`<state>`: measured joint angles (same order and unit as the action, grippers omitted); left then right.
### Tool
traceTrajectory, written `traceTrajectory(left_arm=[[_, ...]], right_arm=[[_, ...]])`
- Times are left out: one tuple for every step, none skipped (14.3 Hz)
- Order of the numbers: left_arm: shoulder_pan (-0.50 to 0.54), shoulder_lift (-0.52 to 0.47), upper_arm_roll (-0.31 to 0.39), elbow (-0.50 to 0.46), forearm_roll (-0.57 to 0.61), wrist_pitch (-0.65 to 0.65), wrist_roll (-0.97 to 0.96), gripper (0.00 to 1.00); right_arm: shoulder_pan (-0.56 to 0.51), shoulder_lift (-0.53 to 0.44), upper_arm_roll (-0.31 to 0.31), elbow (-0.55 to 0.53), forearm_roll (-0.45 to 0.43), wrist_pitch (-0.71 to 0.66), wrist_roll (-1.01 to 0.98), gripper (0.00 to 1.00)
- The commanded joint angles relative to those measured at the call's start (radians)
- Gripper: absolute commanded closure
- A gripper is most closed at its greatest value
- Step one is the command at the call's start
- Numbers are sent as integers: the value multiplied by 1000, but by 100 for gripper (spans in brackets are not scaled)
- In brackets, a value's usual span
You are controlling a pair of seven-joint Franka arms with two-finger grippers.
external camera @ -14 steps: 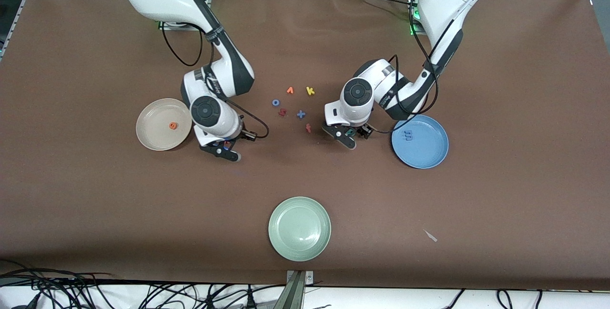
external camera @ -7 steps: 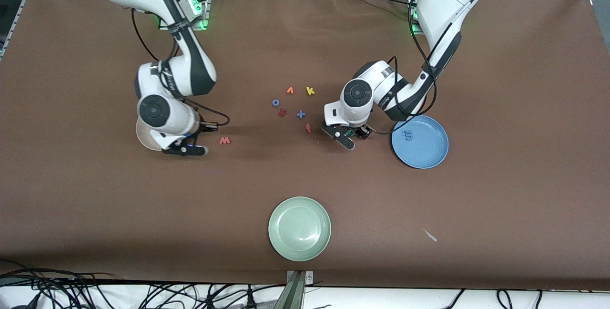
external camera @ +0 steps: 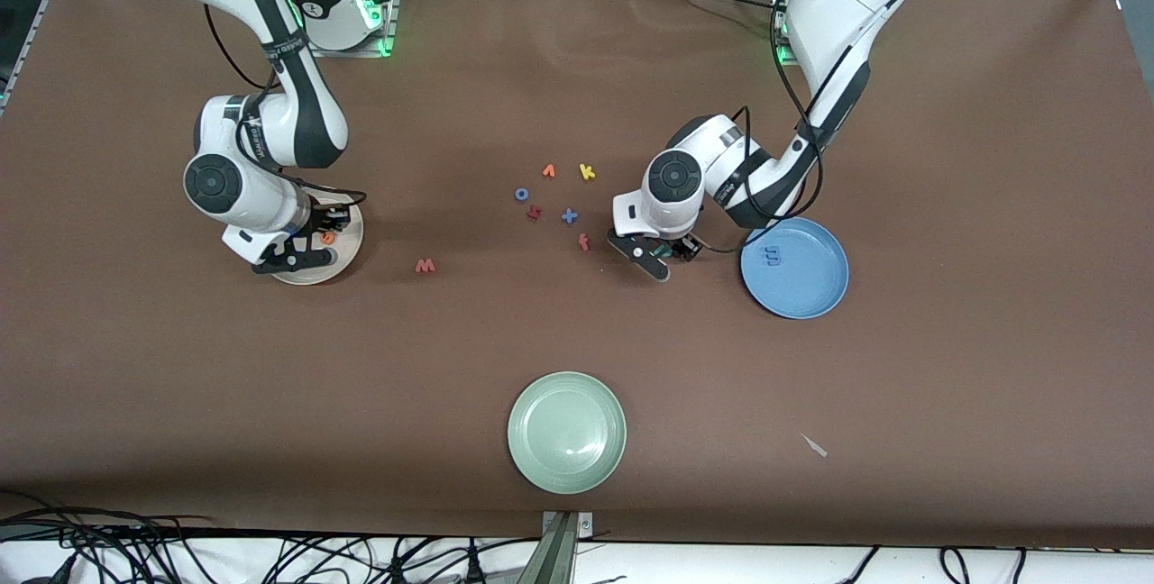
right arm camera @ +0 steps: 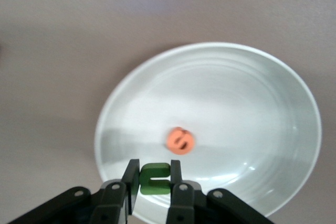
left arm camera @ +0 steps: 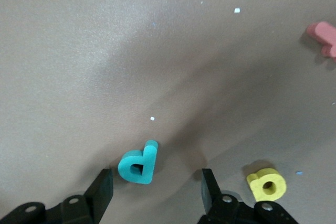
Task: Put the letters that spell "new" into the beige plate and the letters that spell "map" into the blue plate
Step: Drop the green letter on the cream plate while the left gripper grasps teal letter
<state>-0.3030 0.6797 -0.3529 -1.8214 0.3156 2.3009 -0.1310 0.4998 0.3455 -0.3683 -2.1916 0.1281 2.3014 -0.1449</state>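
My right gripper (right arm camera: 155, 179) hangs over the rim of the beige plate (external camera: 341, 258), shut on the green "n" (right arm camera: 155, 178). In that plate lies the orange "e" (external camera: 327, 238). The pinkish-red "w" (external camera: 425, 267) rests on the table between the beige plate and the letter cluster. My left gripper (left arm camera: 156, 182) is low at the table beside the blue plate (external camera: 811, 291), open, with the teal "p" (left arm camera: 139, 163) between its fingers, closer to one of them. The yellow "a" (left arm camera: 268, 184) lies just outside one finger. The blue "m" (external camera: 772, 255) is in the blue plate.
Spare letters sit mid-table: an orange "v" (external camera: 548, 171), a yellow "k" (external camera: 587, 172), a blue "o" (external camera: 521, 194), a blue "x" (external camera: 569, 216) and a red "f" (external camera: 583, 242) close to the left gripper. A pale green plate (external camera: 566, 431) stands near the front edge.
My right arm swung from above the "w" to the beige plate, carrying the green "n"; the "w" stayed on the table. My left gripper's fingers closed in slightly around the "p".
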Motion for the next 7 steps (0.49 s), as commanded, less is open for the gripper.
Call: traceTrajectory(left_arm=[[7,-2,-1,-1,69,15,4,31],[7,0,-1,1,69,18,5,32],[7,0,-1,-1,69,38,5,33],[10,0,-1,-4,69,60,4,34],[12,1,-1,-4,69,64,5,35],[12,1,0,-4,71,64,10,38],[12,1,0,-4,69,64,37,45]], right_arm=[[6,-29,-20,-27,-11,6,-24,0],[8,-34,-18,-17,-8,-17,-22,0],[9,-34,-15,9,-5,-49,-6,0],[19,-31,-11,41,-5,-80,43,0],[31,-25,2,64,-5,-86,88,0],[46,-20,17,82,-1,-85,141,0],[65,-7,26,105,2,-83,195,0]])
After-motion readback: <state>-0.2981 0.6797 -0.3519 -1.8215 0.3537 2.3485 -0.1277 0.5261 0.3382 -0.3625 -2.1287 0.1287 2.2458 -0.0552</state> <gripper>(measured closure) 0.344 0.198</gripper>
